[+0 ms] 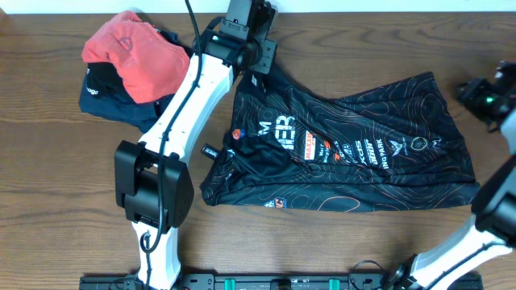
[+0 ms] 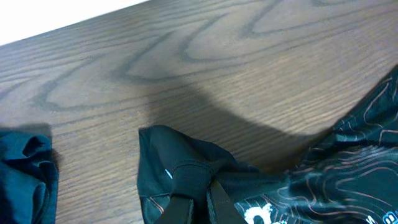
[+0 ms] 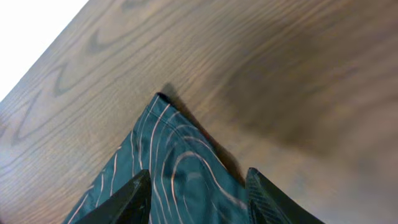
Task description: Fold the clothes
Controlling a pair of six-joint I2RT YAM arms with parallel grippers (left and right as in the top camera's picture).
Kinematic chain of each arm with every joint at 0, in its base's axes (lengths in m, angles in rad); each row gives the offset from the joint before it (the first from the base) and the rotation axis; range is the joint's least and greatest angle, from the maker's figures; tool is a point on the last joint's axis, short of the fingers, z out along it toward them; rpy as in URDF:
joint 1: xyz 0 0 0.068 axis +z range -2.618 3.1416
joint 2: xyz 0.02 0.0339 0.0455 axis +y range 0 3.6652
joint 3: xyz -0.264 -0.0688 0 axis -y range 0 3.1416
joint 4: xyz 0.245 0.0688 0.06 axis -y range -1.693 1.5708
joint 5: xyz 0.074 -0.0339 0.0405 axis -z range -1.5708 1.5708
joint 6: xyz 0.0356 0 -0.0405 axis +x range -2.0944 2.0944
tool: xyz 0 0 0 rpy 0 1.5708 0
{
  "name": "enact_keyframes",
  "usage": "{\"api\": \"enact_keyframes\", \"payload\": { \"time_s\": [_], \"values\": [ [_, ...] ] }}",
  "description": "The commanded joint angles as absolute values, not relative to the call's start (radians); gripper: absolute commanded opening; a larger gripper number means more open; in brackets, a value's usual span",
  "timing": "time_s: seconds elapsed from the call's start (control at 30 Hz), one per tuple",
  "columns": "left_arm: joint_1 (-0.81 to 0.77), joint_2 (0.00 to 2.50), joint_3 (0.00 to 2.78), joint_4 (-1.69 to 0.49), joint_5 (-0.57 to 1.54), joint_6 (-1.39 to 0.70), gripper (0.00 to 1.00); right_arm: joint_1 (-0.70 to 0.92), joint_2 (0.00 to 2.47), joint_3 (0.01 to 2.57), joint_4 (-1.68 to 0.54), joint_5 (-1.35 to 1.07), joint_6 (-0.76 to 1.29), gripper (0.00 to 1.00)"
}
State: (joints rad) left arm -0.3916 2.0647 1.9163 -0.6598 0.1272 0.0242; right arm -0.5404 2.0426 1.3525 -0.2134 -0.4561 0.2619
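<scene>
Firmly clenched, the left gripper (image 2: 200, 198) pinches a bunched edge of the black jersey with thin orange contour lines and white lettering (image 1: 355, 137), upper centre of the overhead frame. The right gripper (image 3: 198, 175) is released, jaws partly spread either side of a flat corner. The jersey lies spread and rumpled on the brown wooden surface (image 1: 48, 185), from centre to right.

Garment pile (image 1: 129, 68) left of jersey (image 1: 363, 145)

A robotics lab: a white-and-black left robot arm (image 1: 187, 101) and matching right arm (image 1: 451, 251) rise from a black rail (image 1: 266, 282) edging a brown wood-grain tabletop (image 1: 48, 201).
</scene>
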Motion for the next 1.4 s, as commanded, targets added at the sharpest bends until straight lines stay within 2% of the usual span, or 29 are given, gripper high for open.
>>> {"api": "enact_keyframes", "payload": {
  "time_s": [0.0, 0.2, 0.47, 0.6, 0.77, 0.83, 1.07, 1.37],
  "values": [
    [-0.392, 2.069, 1.920, -0.672, 0.118, 0.033, 0.06, -0.495, 2.099, 1.362, -0.144, -0.511, 0.300, 0.49],
    [-0.392, 2.069, 1.920, -0.704, 0.118, 0.033, 0.06, -0.427, 2.197, 1.426, -0.084, -0.418, 0.299, 0.56],
    [-0.392, 2.069, 1.920, -0.719, 0.118, 0.033, 0.06, -0.366, 2.292, 1.548, -0.167, -0.337, 0.259, 0.57],
    [-0.392, 2.069, 1.920, -0.724, 0.118, 0.033, 0.06, -0.333, 2.320, 1.552, -0.194, -0.247, 0.252, 0.44],
    [-0.392, 2.069, 1.920, -0.736, 0.118, 0.033, 0.06, -0.329, 2.320, 1.552, -0.251, -0.189, 0.245, 0.16],
    [-0.392, 2.069, 1.920, -0.736, 0.118, 0.033, 0.06, -0.336, 2.313, 1.558, -0.272, -0.191, 0.245, 0.01],
    [-0.392, 2.058, 1.920, -0.752, 0.118, 0.033, 0.06, -0.416, 2.184, 1.584, -0.342, -0.291, 0.254, 0.01],
    [-0.416, 1.995, 1.920, -0.802, 0.118, 0.033, 0.07, -0.541, 1.983, 1.584, -0.470, -0.295, 0.283, 0.01]
  ]
}}
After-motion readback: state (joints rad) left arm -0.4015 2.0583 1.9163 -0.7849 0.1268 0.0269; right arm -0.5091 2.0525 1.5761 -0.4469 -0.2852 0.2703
